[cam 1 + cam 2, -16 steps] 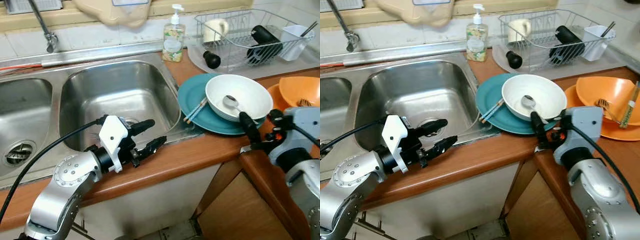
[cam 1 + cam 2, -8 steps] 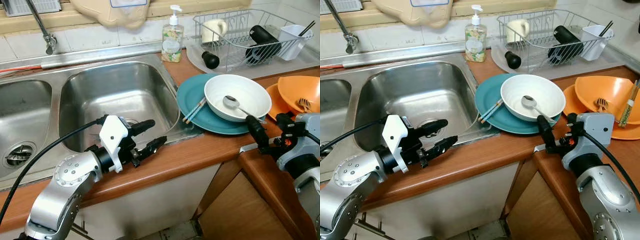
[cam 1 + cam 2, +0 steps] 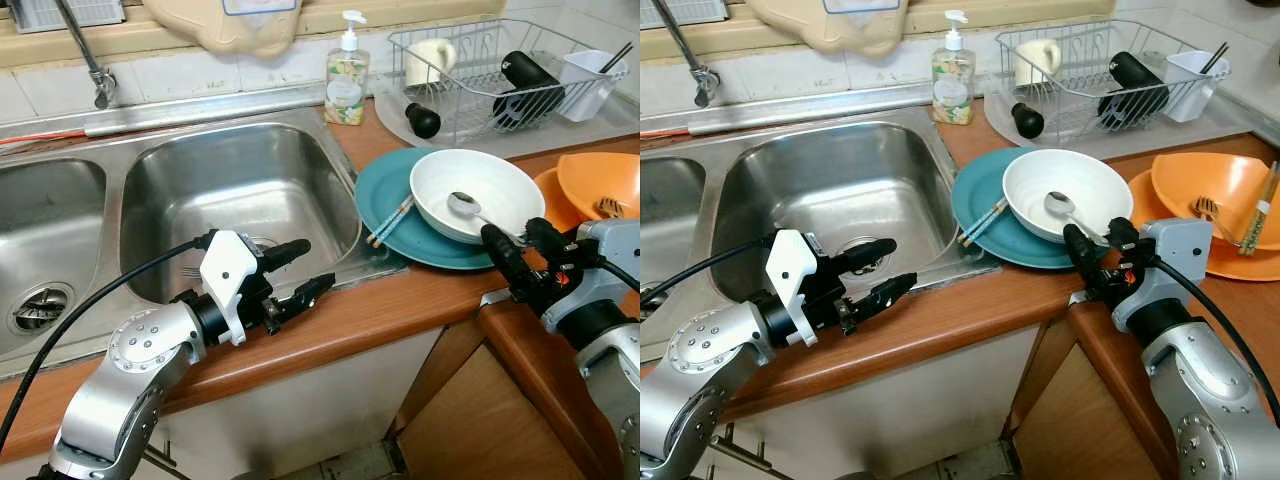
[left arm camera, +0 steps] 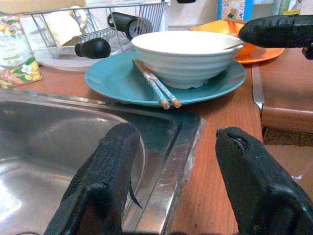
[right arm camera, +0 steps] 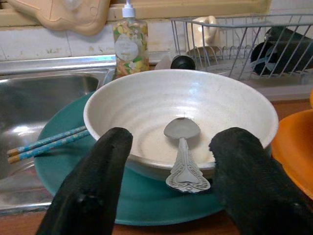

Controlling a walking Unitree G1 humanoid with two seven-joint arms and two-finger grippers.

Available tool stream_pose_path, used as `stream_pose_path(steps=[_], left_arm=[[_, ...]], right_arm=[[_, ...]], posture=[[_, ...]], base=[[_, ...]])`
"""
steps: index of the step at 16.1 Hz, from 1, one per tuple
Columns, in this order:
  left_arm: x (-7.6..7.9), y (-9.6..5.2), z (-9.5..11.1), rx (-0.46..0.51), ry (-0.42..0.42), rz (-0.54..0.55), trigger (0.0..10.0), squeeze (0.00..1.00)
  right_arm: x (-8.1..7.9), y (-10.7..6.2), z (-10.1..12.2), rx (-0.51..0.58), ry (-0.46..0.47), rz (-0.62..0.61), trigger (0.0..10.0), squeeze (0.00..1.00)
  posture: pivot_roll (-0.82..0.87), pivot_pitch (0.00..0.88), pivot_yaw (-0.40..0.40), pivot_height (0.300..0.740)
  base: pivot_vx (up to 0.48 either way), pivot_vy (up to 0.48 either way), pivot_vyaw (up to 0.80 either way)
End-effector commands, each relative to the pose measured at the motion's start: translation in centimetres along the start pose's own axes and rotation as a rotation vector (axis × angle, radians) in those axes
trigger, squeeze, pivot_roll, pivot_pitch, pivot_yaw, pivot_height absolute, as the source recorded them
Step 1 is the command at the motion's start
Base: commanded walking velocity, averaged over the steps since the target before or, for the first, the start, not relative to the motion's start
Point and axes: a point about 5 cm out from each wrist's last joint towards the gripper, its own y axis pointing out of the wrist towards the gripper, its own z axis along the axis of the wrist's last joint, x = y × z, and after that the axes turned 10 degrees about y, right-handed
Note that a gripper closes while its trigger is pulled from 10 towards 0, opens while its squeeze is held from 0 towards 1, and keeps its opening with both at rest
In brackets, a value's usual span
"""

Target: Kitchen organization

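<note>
Two silver arms reached in from the near edge in the left eye view: the left hand (image 3: pixel 298 272) hung over the front rim of the stainless steel sink basin (image 3: pixel 190 170) with its black fingers apart, and the right hand (image 3: pixel 512 255) sat just in front of the white ceramic bowl (image 3: pixel 500 180), its fingers also apart and closed on nothing. That bowl rested on a round teal plate (image 3: pixel 385 190) lying on the brown wooden desk (image 3: pixel 380 310) beside the sink, with a metal spoon (image 3: pixel 462 205) inside it and a pair of blue-patterned chopsticks (image 3: pixel 391 220) lying on the plate's bare side. In the right eye view, an orange bowl (image 3: pixel 1225 185) holding a fork sat on an orange plate farther right, a wire dish rack (image 3: pixel 1110 70) with a cream mug and black bottles stood at the back, and a clear soap pump bottle (image 3: pixel 954 70) stood by the sink's back corner. From the left wrist view, the two black fingers (image 4: pixel 105 171) were spread wide over the sink's edge, and beyond them the chopsticks lay with their tips against the bowl's base. From the right wrist view, the spread fingers (image 5: pixel 93 181) framed the bowl's near rim without touching it, and the spoon's ornate handle end overhung that rim between them.
</note>
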Motion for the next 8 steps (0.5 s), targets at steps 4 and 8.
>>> stream_pose_path(steps=[4, 8], left_arm=[[0.15, 0.1, 0.79, 0.017, 0.022, -0.02, 10.0, 0.0], [0.25, 0.18, 0.81, 0.016, 0.019, -0.028, 10.0, 0.0]], right_arm=[[0.0, 0.33, 0.21, 0.016, 0.016, 0.02, 0.0, 0.0], [0.12, 0.46, 0.19, 0.016, 0.019, 0.016, 0.0, 0.0]], posture=[[-0.13, 0.0, 0.034, 0.74], [-0.13, 0.0, 0.03, 0.74]], base=[[0.0, 0.0, 0.0], [0.0, 0.0, 0.0]])
